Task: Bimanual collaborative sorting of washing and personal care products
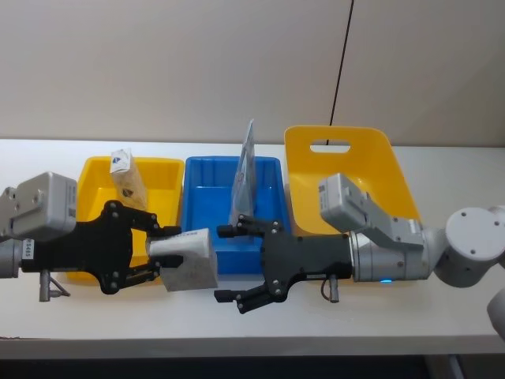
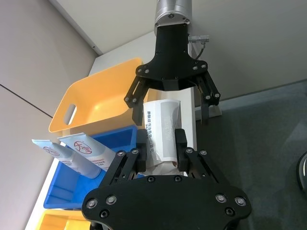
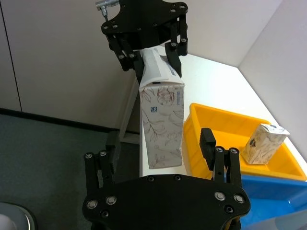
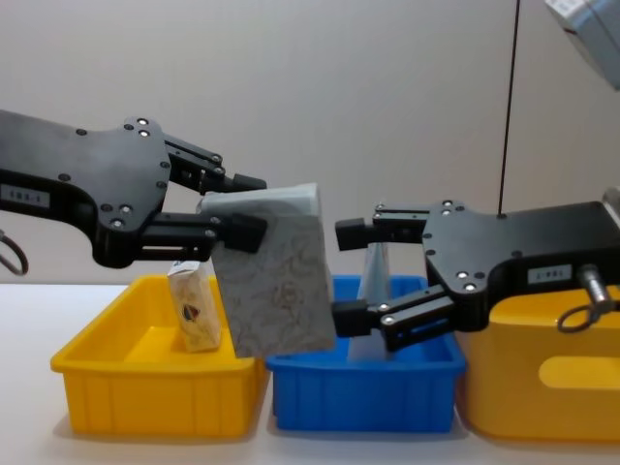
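Speckled soft pack clamped in left tool, aloft before bins; right tool spread open beside it. Beige packet in left yellow bin, tubes in blue bin: sorted. Pack handover and binning likely remain.

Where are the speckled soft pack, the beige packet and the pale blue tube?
speckled soft pack [image 4: 276, 281], chest view, front face.
beige packet [image 4: 194, 310], chest view, front face.
pale blue tube [image 1: 245, 178], head view, middle body.

White table, three bins (yellow, blue, yellow)
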Controlling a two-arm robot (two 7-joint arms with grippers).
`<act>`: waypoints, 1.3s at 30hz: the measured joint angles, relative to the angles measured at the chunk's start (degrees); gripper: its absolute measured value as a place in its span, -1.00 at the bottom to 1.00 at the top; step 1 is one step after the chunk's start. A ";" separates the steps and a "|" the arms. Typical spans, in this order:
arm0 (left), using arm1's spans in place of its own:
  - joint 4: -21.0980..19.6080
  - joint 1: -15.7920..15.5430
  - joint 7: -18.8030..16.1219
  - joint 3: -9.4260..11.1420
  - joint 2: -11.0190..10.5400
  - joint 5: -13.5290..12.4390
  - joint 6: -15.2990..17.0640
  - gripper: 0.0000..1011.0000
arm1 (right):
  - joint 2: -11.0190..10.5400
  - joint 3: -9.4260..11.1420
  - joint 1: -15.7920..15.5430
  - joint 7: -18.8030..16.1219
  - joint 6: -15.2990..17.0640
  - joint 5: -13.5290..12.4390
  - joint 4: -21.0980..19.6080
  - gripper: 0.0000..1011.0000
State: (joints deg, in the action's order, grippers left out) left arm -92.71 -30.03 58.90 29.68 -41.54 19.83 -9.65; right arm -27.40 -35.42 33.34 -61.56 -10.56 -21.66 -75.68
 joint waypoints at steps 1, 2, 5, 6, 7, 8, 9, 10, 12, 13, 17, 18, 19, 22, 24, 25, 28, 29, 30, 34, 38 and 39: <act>0.00 0.00 0.00 0.00 0.00 0.00 0.00 -0.38 | 0.07 -0.06 0.02 0.13 0.08 0.03 -0.04 0.98; 0.00 0.00 0.00 0.00 0.00 0.00 0.00 -0.38 | 0.13 -0.12 0.04 0.23 0.15 0.05 -0.07 0.98; 0.00 0.00 0.00 0.00 0.00 0.00 0.00 -0.38 | 0.49 -0.43 0.17 0.68 0.40 0.17 -0.20 0.98; 0.00 0.00 0.00 0.00 -0.01 0.00 0.00 -0.38 | 0.56 -0.48 0.21 0.79 0.46 0.20 -0.24 0.98; 0.00 0.00 0.00 0.00 0.00 0.00 0.00 -0.38 | 0.69 -0.61 0.27 0.99 0.58 0.25 -0.28 0.98; 0.00 0.00 0.00 0.00 0.00 0.00 0.00 -0.38 | 0.75 -0.67 0.31 1.08 0.64 0.28 -0.31 0.98; 0.00 0.00 0.00 0.00 0.00 0.00 0.00 -0.38 | 0.81 -0.73 0.35 1.21 0.71 0.30 -0.31 0.98; 0.00 0.00 0.00 0.00 0.00 0.00 0.00 -0.38 | 0.89 -0.82 0.40 1.30 0.76 0.33 -0.33 0.98; 0.00 0.00 0.00 0.00 0.00 0.00 0.00 -0.38 | 1.06 -1.04 0.50 1.59 0.88 0.46 -0.34 0.98; 0.00 0.00 0.00 0.00 0.00 0.00 0.00 -0.38 | 1.11 -1.10 0.54 1.72 0.89 0.52 -0.35 0.98; 0.00 0.00 0.00 0.00 0.00 0.00 0.00 -0.38 | 1.48 -1.63 0.78 2.46 0.83 0.97 -0.35 0.98; 0.00 0.00 0.00 0.00 0.00 0.00 0.00 -0.38 | 1.60 -1.79 0.86 2.65 0.80 1.14 -0.35 0.98; 0.00 0.00 0.00 0.00 0.00 0.00 0.00 -0.38 | 1.60 -1.79 0.86 2.65 0.80 1.14 -0.35 0.98; 0.00 0.00 0.00 0.00 0.00 0.00 0.00 -0.38 | 1.78 -2.08 0.99 3.04 0.68 1.36 -0.30 0.93; 0.00 0.00 0.00 0.00 0.00 0.00 0.00 -0.38 | 1.91 -2.28 1.10 3.33 0.49 1.60 -0.24 0.83; 0.00 0.00 0.00 0.00 0.00 0.00 0.00 -0.38 | 1.99 -2.42 1.14 3.58 0.24 1.80 -0.19 0.78; 0.00 0.00 0.00 0.00 0.00 0.00 0.00 -0.38 | 2.14 -2.62 1.18 3.93 -0.07 2.12 -0.12 0.63; 0.00 0.00 0.00 0.00 0.00 0.00 0.00 -0.38 | 2.19 -2.70 1.19 4.14 -0.21 2.29 -0.10 0.60; 0.00 0.00 0.00 0.00 0.00 0.00 0.00 -0.38 | 2.30 -2.81 1.22 4.44 -0.38 2.55 -0.06 0.53; 0.00 0.00 0.00 0.00 0.00 0.00 0.00 -0.38 | 2.52 -3.15 1.26 5.13 -0.65 3.05 0.02 0.31; 0.00 0.00 0.00 0.00 0.00 0.00 0.00 -0.38 | 2.70 -3.48 1.26 5.91 -0.81 3.37 0.04 -0.03; 0.00 0.00 0.00 0.00 0.00 0.00 0.00 -0.38 | 2.73 -3.54 1.26 6.04 -0.81 3.40 0.04 -0.07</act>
State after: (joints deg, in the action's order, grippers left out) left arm -92.71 -30.03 58.90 29.68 -41.54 19.83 -9.65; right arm -24.68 -38.96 34.60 -55.52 -11.37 -18.25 -75.64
